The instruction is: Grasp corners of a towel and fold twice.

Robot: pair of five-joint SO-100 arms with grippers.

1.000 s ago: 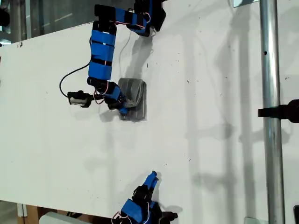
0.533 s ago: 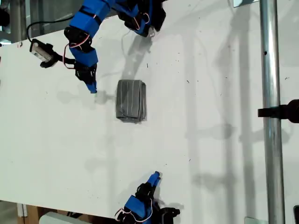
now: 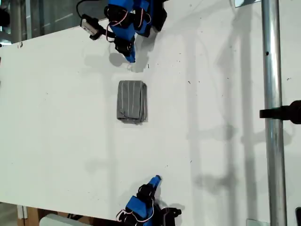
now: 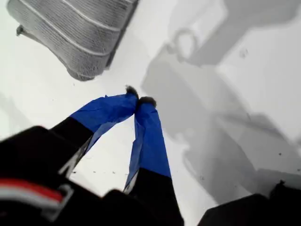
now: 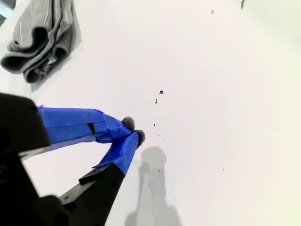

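The towel (image 3: 132, 101) lies folded into a small grey striped rectangle on the white table (image 3: 225, 70), near the middle of the exterior view. My first gripper (image 3: 130, 58) hovers shut and empty above it in that view, near its arm's base. The first wrist view shows its tips (image 4: 140, 100) touching, a short gap from the towel (image 4: 80, 33) and one rounded corner (image 4: 82, 73). My second gripper (image 3: 156, 179) rests shut and empty by the table edge at the exterior view's bottom. In the second wrist view, its tips (image 5: 133, 130) meet far from the towel's (image 5: 42, 37) layered edges.
A vertical metal pole (image 3: 272, 141) with a black clamp (image 3: 283, 113) stands at the exterior view's right. The first arm's black base (image 3: 153, 16) sits at the table's upper edge in that view. Small dark specks (image 5: 160, 92) mark the table.
My first gripper left the towel, swung out to the exterior view's left, then pulled back toward its base. The towel stays folded where it was. The second arm barely moved.
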